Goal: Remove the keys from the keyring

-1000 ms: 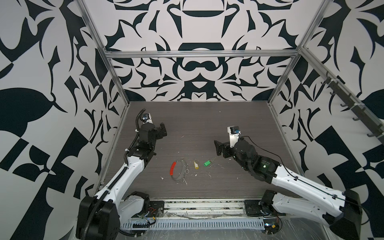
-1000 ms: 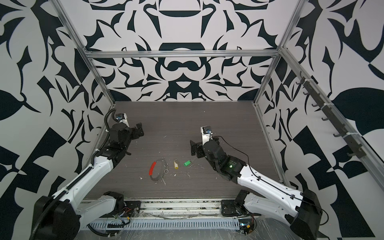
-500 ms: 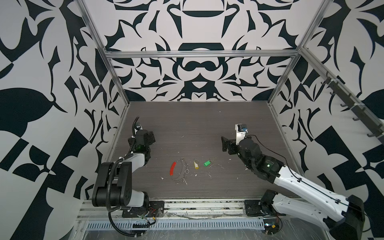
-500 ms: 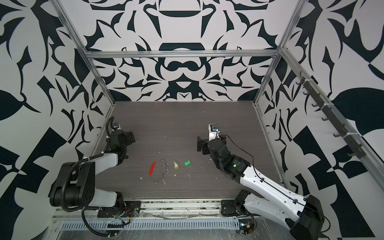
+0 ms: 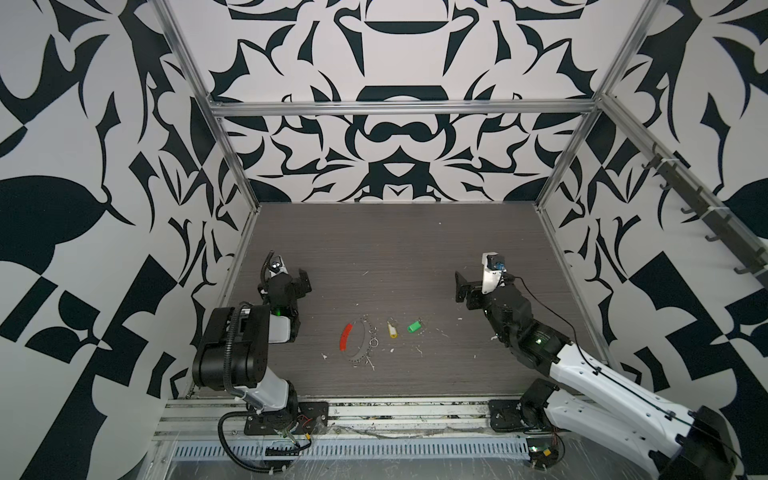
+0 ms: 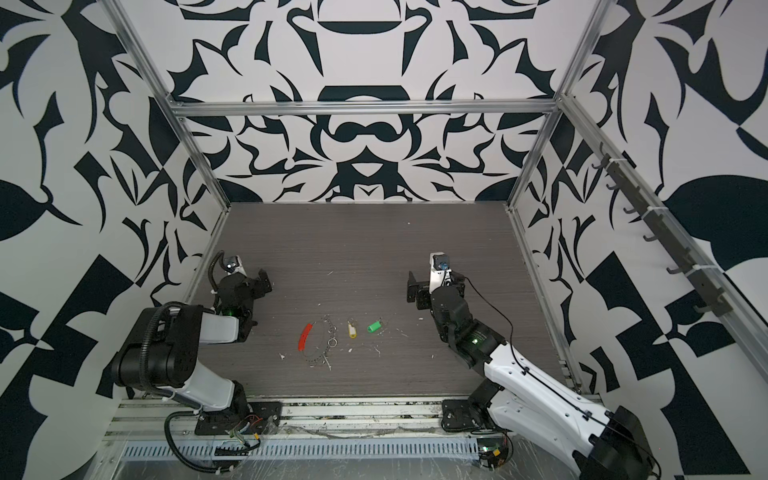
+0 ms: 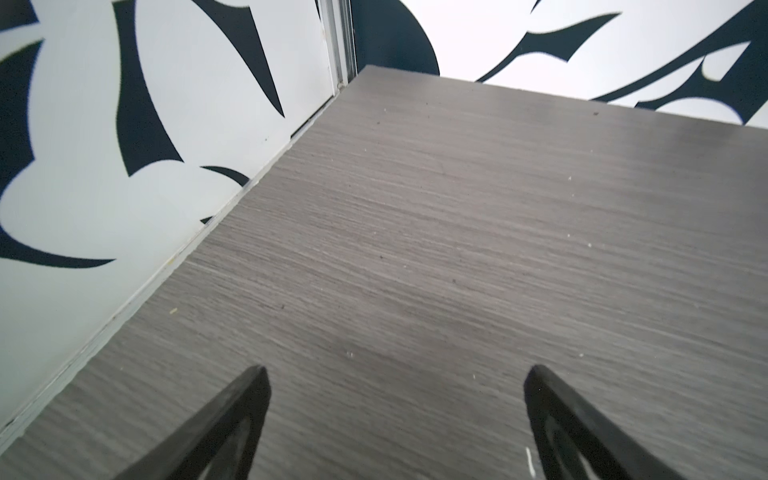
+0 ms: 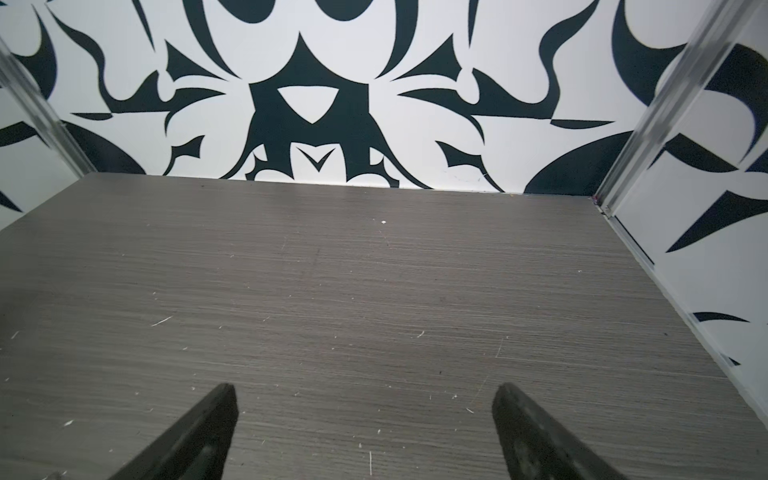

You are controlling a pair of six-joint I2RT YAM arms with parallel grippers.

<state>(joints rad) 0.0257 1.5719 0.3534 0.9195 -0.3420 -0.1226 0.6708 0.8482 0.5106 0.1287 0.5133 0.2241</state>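
In both top views the grey wood-grain table [image 5: 395,249] sat boxed in by black-and-white patterned walls [image 5: 395,158]. The keyring [image 5: 344,336] lay at lower centre, with the yellow key [image 5: 392,329] and green key [image 5: 414,326] apart to its right.

Left wrist view: the left gripper [image 7: 397,372] gaped wide over the table.

Right wrist view: the right gripper [image 8: 365,388] was likewise spread, holding nothing.

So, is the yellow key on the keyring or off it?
Off. In both top views the yellow key lies on the table beside the keyring, apart from it, with bare wood between them.
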